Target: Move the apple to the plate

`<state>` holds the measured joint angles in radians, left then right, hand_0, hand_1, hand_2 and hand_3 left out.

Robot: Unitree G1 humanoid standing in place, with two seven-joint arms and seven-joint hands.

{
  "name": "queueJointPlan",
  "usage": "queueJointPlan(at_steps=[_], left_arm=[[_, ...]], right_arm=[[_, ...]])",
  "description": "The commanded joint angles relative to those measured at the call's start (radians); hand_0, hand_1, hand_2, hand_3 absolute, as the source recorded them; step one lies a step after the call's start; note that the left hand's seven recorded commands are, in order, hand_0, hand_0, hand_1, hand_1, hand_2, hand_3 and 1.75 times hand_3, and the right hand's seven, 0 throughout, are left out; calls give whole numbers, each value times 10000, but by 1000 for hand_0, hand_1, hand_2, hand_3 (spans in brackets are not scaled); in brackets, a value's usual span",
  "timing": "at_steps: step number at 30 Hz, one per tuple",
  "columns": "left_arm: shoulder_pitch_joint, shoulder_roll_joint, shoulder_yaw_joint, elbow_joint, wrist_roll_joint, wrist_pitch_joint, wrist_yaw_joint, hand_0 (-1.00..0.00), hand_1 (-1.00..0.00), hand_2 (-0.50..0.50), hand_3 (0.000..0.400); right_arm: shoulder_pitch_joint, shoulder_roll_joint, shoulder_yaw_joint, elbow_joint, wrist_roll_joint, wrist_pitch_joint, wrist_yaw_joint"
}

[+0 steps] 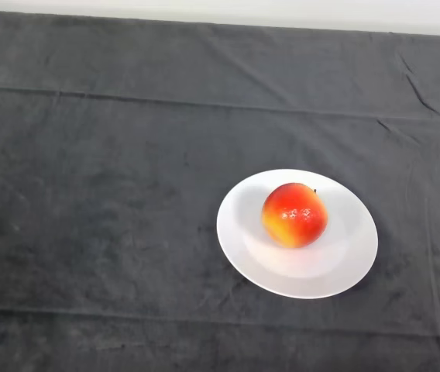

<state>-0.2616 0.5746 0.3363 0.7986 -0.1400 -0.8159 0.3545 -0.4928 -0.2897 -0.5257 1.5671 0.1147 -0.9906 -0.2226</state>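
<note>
A red and yellow apple (pixel 294 215) rests on a white round plate (pixel 252 248), near the plate's middle, its small dark stem pointing to the far right. The plate lies flat on the dark cloth, right of the view's centre.
The dark grey cloth (pixel 111 194) covers the whole table, with creases running across it at the far side and near the front. A pale wall strip (pixel 282 12) borders the table's far edge.
</note>
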Motion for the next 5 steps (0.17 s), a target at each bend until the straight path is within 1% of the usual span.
queueJointPlan(at_steps=[1,5], left_arm=[[-361,-226,291,47,200,-30,-64,0,0,0,0],[-350,-225,350,97,179,-67,-152,0,0,0,0]], right_arm=[[1019,778,-29,954,148,863,-8],[1020,779,-29,953,148,864,-9]])
